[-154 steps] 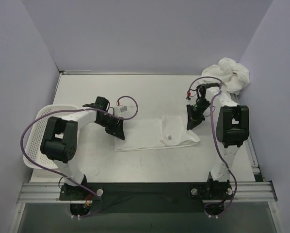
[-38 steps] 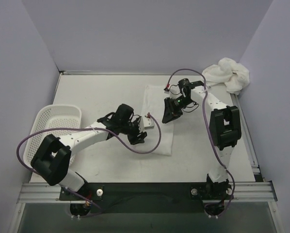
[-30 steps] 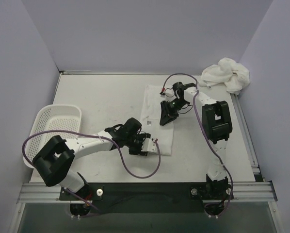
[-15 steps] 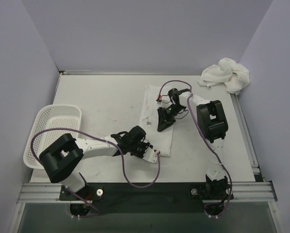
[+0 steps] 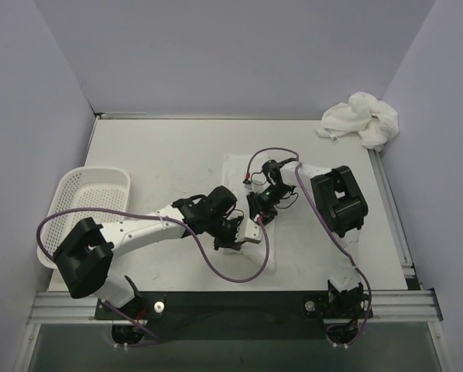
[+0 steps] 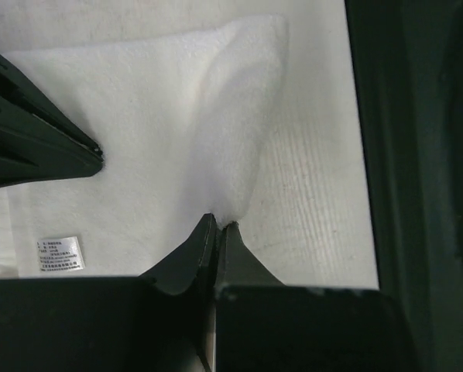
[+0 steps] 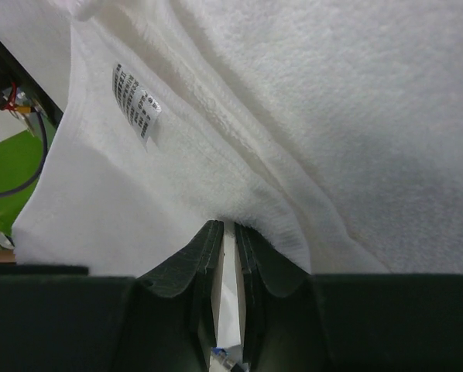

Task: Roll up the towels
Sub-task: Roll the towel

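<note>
One white towel (image 5: 235,172) lies lengthwise on the table's middle, and its small tag (image 6: 60,254) shows in both wrist views. My left gripper (image 5: 245,235) is over the towel's near half, shut on a pinched-up ridge of the cloth (image 6: 218,225). Just beyond it, my right gripper (image 5: 258,217) holds a folded hem of the same towel (image 7: 355,101) between its nearly closed fingertips (image 7: 228,226). The right gripper's dark fingers (image 6: 38,147) appear at the left of the left wrist view. A second towel (image 5: 363,118) sits crumpled at the back right corner.
A white perforated basket (image 5: 92,172) stands at the left edge of the table. The dark strip of the table's near edge (image 6: 402,155) runs close to the left gripper. Purple cables loop beside both arms.
The left gripper has closed on the towel after sliding right along its near end. The right gripper has moved nearer, and the towel's far end came with it.
</note>
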Robot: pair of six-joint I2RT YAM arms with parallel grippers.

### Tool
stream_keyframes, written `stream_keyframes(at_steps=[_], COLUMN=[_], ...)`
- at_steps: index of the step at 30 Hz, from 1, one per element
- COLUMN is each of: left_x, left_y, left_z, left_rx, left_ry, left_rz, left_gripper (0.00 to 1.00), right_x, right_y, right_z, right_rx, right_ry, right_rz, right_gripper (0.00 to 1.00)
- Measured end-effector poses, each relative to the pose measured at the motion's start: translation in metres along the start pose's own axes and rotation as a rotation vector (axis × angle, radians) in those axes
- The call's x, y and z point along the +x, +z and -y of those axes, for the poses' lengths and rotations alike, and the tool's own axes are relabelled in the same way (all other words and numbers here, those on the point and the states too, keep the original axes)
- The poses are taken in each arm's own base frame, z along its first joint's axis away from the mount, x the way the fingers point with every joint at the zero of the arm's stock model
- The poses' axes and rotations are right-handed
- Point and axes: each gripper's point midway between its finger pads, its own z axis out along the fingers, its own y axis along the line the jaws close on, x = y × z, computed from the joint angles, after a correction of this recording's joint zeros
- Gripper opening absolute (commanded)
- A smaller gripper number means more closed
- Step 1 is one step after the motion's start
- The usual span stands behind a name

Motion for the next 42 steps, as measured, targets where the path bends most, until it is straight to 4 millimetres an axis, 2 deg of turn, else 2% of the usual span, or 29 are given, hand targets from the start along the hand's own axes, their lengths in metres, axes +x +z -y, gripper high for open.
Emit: stream_keyframes(at_steps=[4, 9, 12, 14, 16, 19, 22, 26, 27, 32, 35, 38, 42], left_x=[-0.012, -0.014, -0.009, -0.004, 0.000, 0.004, 0.009, 0.022, 0.025, 0.046, 0.055, 0.061, 0.062], left_y=[-0.011, -0.023, -0.024, -0.022, -0.019, -0.015, -0.012, -0.011, -0.010, -0.001, 0.007, 0.013, 0.014], left_z=[-0.003, -0.041, -0.059, -0.066, -0.067, -0.070, -0.074, -0.088, -0.091, -0.107, -0.109, -0.108, -0.109], left_rx=[0.030, 0.028, 0.034, 0.046, 0.064, 0.082, 0.091, 0.081, 0.079, 0.072, 0.081, 0.089, 0.090], left_ry=[-0.136, -0.311, -0.392, -0.438, -0.475, -0.508, -0.546, -0.609, -0.624, -0.713, -0.748, -0.771, -0.779], left_rz=[0.052, 0.104, 0.122, 0.125, 0.123, 0.119, 0.120, 0.118, 0.117, 0.100, 0.086, 0.075, 0.074], left_gripper=[0.00, 0.00, 0.00, 0.01, 0.03, 0.04, 0.05, 0.06, 0.06, 0.08, 0.09, 0.09, 0.09], right_x=[0.003, 0.000, -0.016, -0.038, -0.054, -0.064, -0.064, -0.057, -0.055, -0.052, -0.054, -0.056, -0.063], right_y=[0.001, -0.007, -0.023, -0.041, -0.055, -0.064, -0.056, -0.027, -0.022, -0.020, -0.024, -0.035, -0.073], right_z=[-0.004, -0.008, -0.015, -0.021, -0.022, -0.016, -0.004, 0.019, 0.019, 0.016, 0.016, 0.015, 0.009], right_rx=[0.000, 0.013, 0.023, 0.036, 0.055, 0.087, 0.102, 0.117, 0.099, 0.083, 0.084, 0.106, 0.123], right_ry=[-0.024, -0.063, -0.104, -0.142, -0.167, -0.174, -0.156, -0.115, -0.103, -0.093, -0.084, -0.085, -0.091], right_rz=[-0.011, -0.004, 0.044, 0.109, 0.161, 0.191, 0.167, 0.081, 0.067, 0.055, 0.064, 0.093, 0.192], right_gripper=[0.15, 0.17, 0.18, 0.19, 0.19, 0.19, 0.18, 0.18, 0.18, 0.20, 0.29, 0.32, 0.32])
